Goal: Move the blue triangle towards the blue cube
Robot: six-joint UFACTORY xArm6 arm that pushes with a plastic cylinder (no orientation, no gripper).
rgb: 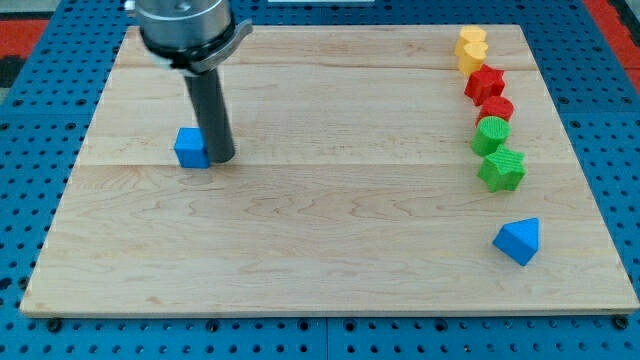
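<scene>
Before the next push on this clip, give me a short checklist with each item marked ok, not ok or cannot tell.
1. Blue triangle in view, lying near the view's bottom right: ok.
2. Blue cube in view, at the view's left: ok.
3. My tip beside the triangle, ready to push it: not ok; it sits against the cube's right side, far from the triangle.
4. Straight path from triangle to cube free of blocks: ok.
5. Column of yellow, red and green blocks away from that path: ok, it stands above the triangle.
6. Tip touching the cube: cannot tell.
</scene>
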